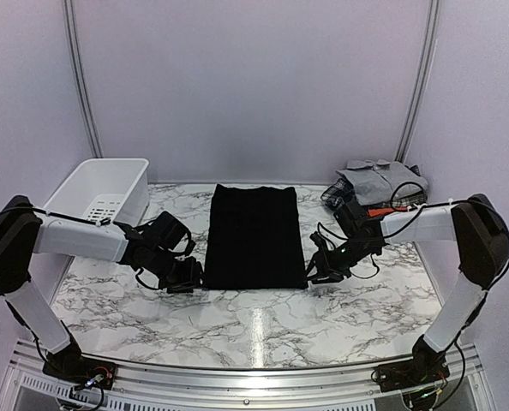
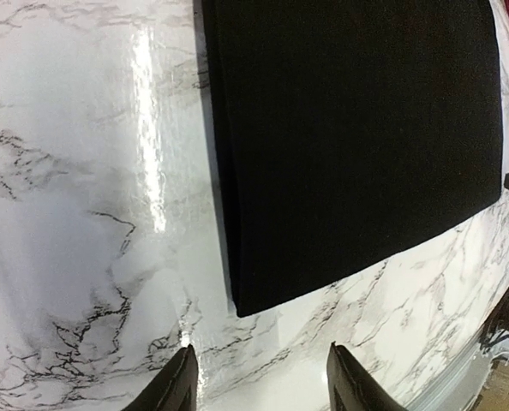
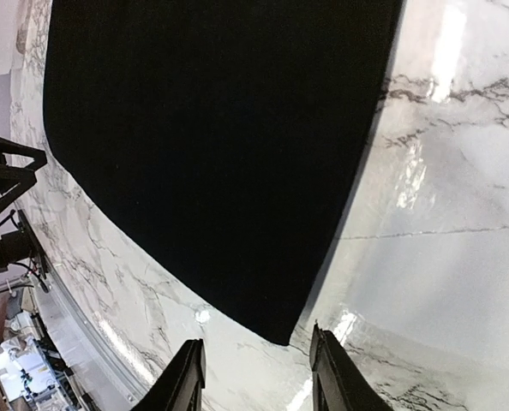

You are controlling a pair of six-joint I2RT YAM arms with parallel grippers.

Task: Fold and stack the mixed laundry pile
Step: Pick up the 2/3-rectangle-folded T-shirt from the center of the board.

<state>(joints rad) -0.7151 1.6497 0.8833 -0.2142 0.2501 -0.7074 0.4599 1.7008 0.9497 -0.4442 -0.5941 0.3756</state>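
Bare marble table (image 1: 237, 334) spreads nearer than the black cloth (image 1: 254, 235), which lies flat with straight edges. Just off its near-left corner the left gripper (image 1: 184, 279) stands parted and empty. The right gripper (image 1: 319, 272) does likewise off its near-right corner. Beyond the cloth's far-right corner lies the grey shirt heap (image 1: 376, 178), and beyond its far-left corner the white basket (image 1: 100, 190).

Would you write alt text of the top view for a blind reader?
A black cloth lies flat on a marble table, the left claw and right claw at its near corners. A white basket sits back left, a clothes pile back right.
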